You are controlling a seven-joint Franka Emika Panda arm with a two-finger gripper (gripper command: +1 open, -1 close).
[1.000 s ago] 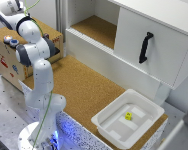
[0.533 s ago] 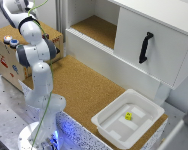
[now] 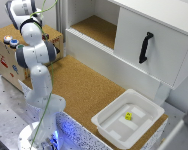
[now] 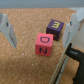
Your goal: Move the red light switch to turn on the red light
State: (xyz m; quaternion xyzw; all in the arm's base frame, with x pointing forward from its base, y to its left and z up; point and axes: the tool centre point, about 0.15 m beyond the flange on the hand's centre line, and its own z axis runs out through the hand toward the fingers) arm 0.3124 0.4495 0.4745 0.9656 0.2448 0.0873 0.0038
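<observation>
- Wrist view: gripper [image 4: 41, 29] has its fingers spread wide, only cork and two cubes in view below, between them; one finger [image 4: 7, 28] at one edge of the frame, the other at the opposite edge
- Pink cube [image 4: 44, 43] sits on the cork below the gripper, letters D and N on its faces; purple cube [image 4: 55, 29] just behind it, yellow letter on top, the two nearly touching at a corner
- Exterior view: white bin [image 3: 128, 117] at the cork table's [image 3: 89, 90] near corner, small yellow item [image 3: 128, 116] inside
- Arm [image 3: 36, 55] rises from its base at the exterior view's left, wrist up over the wooden box [image 3: 14, 52]
- Box top carries a red button [image 3: 7, 38] and a blue one [image 3: 14, 43]; red light switch itself cannot be made out
- White cabinet [image 3: 144, 45] at the back, black handle [image 3: 145, 47] on its door
</observation>
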